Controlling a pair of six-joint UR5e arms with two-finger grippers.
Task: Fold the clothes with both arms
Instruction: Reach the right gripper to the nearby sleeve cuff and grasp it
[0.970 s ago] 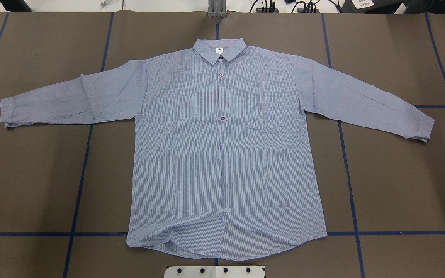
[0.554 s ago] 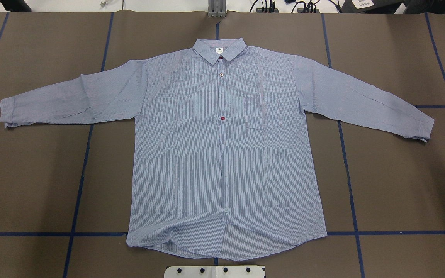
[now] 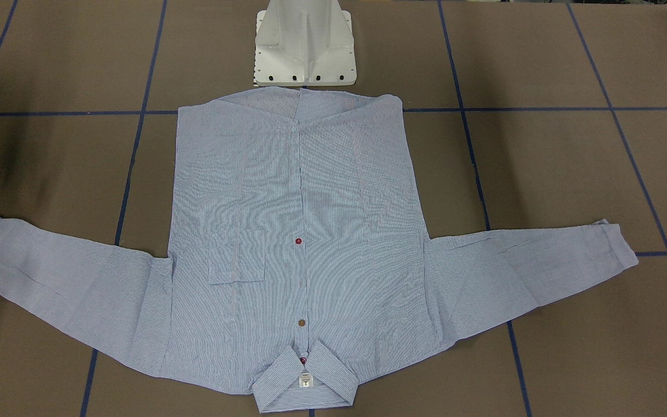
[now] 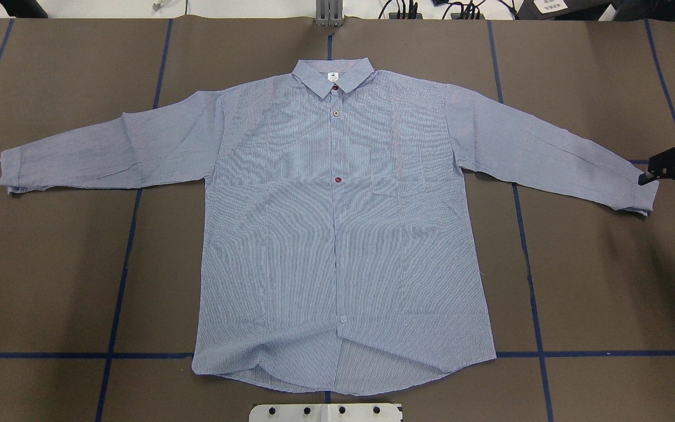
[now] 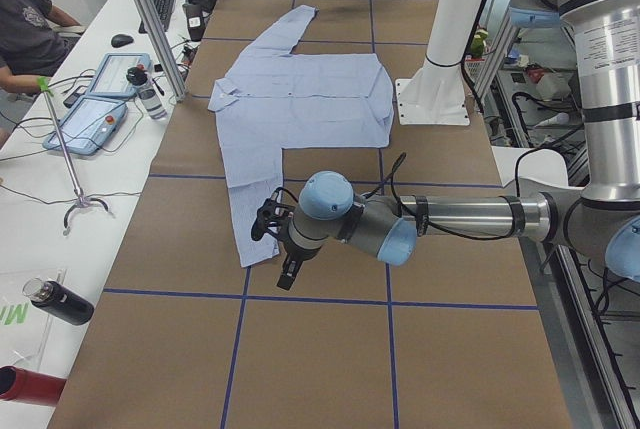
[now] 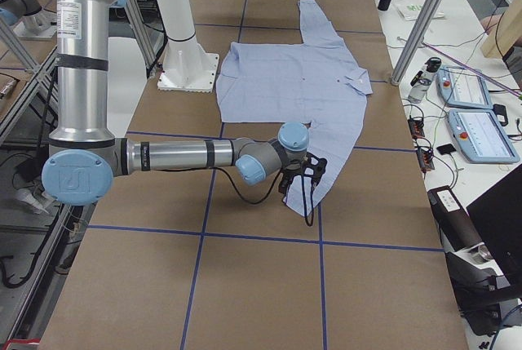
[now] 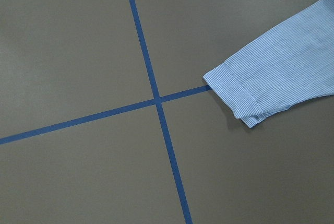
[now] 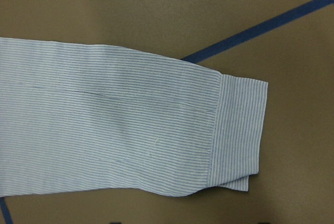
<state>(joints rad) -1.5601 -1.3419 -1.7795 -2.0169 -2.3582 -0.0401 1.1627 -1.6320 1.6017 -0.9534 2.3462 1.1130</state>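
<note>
Sleeve pick-up is being judged as the step in hand, no fold made yet: the R gripper [image 4: 665,186] is being shown w/ fingers spread just beside the R cuff [image 4: 636,190], while the L gripper [image 5: 285,249] is being held open near the L cuff [image 7: 240,96]. Next, both cuffs are needing to be pinched & carried inward. The shirt [image 4: 337,234] is being seen flat, face up on the table [image 4: 50,264] — hem by the pedestal [image 4: 326,412], sleeves spread wide, collar [image 4: 331,76] farthest.
</note>
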